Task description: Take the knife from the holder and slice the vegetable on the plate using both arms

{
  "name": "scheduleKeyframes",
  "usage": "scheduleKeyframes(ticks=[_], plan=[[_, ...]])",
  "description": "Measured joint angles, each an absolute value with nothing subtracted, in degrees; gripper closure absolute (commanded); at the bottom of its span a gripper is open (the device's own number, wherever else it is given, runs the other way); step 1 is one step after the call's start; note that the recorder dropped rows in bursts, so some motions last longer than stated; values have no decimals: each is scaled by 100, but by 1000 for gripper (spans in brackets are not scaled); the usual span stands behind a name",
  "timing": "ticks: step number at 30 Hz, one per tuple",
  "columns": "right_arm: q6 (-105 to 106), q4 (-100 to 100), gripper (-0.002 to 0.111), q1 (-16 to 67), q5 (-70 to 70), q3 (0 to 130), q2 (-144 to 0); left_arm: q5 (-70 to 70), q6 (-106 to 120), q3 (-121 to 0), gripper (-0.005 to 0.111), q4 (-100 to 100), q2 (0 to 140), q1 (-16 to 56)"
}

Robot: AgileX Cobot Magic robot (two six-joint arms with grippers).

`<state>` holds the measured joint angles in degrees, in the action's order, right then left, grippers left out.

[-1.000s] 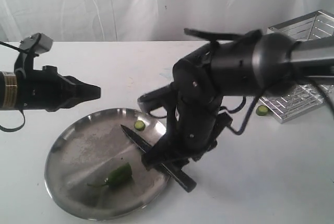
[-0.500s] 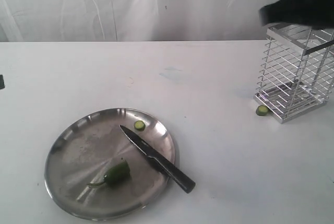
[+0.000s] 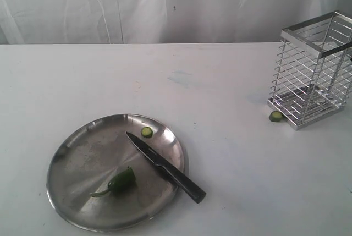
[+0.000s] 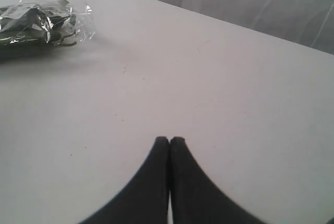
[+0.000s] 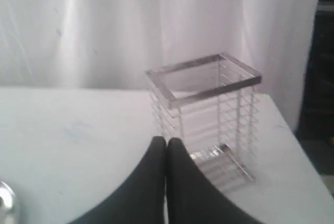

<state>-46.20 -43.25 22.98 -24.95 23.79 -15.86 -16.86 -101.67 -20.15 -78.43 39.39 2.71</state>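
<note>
Knife down on the plate, both sets of jaws pressed together and empty.
The paring knife lies with its blade across the metal plate, handle out over the rim onto the white surface. The green chili pepper sits on the plate just beside the blade. The wire holder stands upright, well apart. Left jaws and right jaws are both closed tip to tip, gripping nothing.

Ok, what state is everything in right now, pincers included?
plate: flat on the table.
knife: lying loose, blade on the plate, handle over the rim.
holder: upright, no knife in it.
vegetable: lying on the plate, clear of the blade.
slice on plate: loose near the rim.
slice by holder: on the table at its base.
plastic bag: crumpled on the table.
left pincer: shut, empty.
right pincer: shut, empty.
</note>
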Motion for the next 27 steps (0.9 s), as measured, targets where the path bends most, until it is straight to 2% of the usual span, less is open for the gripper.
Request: scheduleKeyframes(ticks=[6,11,15,27], plan=[[-4937,-4305,108,2298,-1227,2093,-47,-1606,-10167,-2001,107,-7788,3901,271],[-4952,-4364,108,2298,-1208,2093,-25,-1592,-10167,-2001,107,-7766,3879,271],[-4952,-5337,108,2298,-1669,1955,-25,-1582,-10167,-2001,107,-7766,3879,271],[-4927,-5641,108,2230,-576,637,-25,-1582,-10167,-2001,107,-7766,3879,271]])
